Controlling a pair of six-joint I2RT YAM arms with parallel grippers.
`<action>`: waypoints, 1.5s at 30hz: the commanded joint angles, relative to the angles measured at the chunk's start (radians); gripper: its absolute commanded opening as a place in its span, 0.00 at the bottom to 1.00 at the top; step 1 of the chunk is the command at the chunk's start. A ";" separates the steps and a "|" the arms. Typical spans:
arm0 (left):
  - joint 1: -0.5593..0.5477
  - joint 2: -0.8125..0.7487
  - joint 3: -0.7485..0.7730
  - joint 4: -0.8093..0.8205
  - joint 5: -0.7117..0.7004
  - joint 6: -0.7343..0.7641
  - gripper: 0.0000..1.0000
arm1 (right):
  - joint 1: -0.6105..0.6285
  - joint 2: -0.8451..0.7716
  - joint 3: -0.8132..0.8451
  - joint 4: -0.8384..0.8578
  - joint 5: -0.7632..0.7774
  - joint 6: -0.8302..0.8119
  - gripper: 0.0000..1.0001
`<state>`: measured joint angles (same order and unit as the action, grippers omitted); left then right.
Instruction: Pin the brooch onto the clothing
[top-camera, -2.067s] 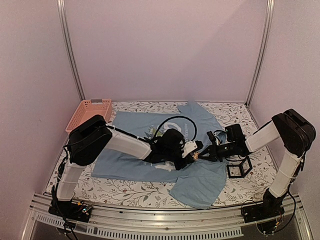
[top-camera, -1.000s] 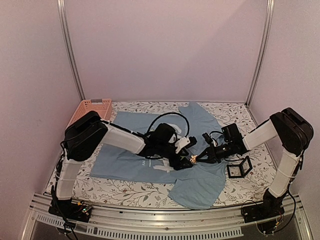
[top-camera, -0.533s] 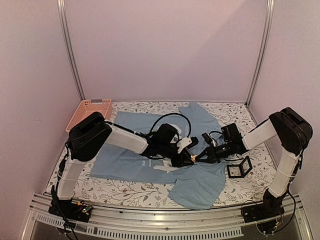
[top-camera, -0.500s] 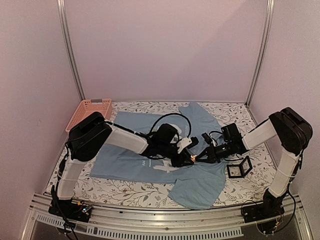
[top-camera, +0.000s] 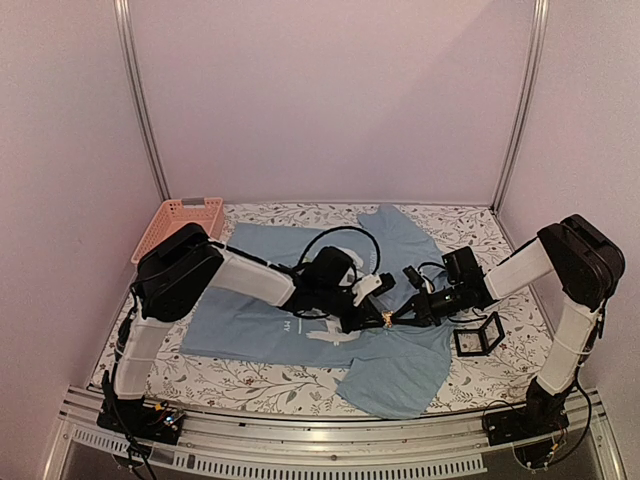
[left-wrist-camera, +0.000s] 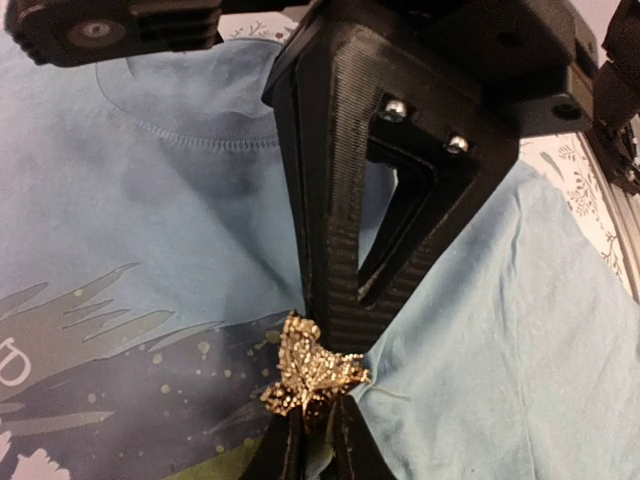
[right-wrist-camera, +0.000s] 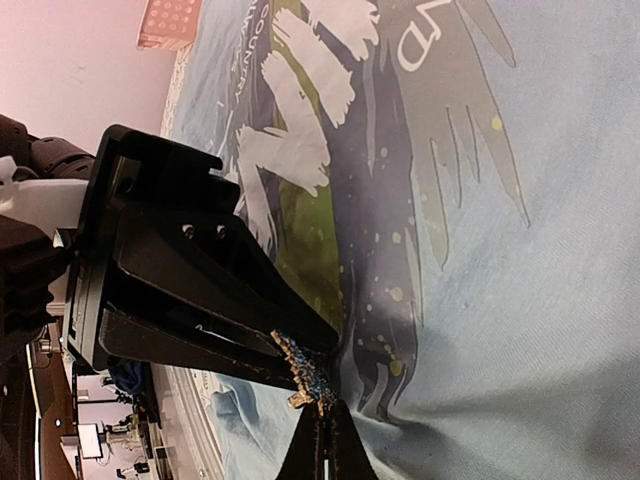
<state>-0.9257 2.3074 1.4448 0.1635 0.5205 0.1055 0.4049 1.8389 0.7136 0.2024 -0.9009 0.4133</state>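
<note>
Both arms reach low over the T-shirt (top-camera: 240, 330), tips meeting over its chest print

Brooch (left-wrist-camera: 310, 366) sits just above the T-shirt, at the edge of the grey and yellow-green streaks where the plain blue begins, below the collar in the left wrist view; gold, glittery, cluster-shaped

Left tool (left-wrist-camera: 316, 438): tips nearly together with only a sliver of gap, pinching the brooch's lower edge

Right tool (right-wrist-camera: 322, 440): fingers fully closed, brooch right at the tips, gripped; in the left wrist view its black ribbed finger comes down onto the brooch from the T-shirt's collar side

The two tools are tip to tip with the brooch between them

T-shirt lies spread on the floral surface (top-camera: 280, 385), print up, lower right part folded and rumpled

Pink basket (top-camera: 180, 225) off the T-shirt's far left corner, apart from it

Black open-frame box (top-camera: 478, 336) just off the T-shirt's right edge, beside the right arm
</note>
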 joint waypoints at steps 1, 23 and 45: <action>0.006 0.007 0.021 0.030 0.032 -0.017 0.03 | 0.008 0.013 0.017 0.008 -0.036 0.009 0.00; 0.047 -0.010 0.066 -0.070 0.128 -0.144 0.00 | -0.008 -0.056 0.058 -0.121 -0.001 -0.098 0.23; 0.085 -0.031 0.088 -0.097 0.297 -0.236 0.00 | 0.070 -0.269 -0.403 0.707 0.354 -0.243 0.45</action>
<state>-0.8516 2.3074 1.5112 0.0811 0.7547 -0.0940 0.4629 1.5642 0.3515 0.5930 -0.6582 0.2245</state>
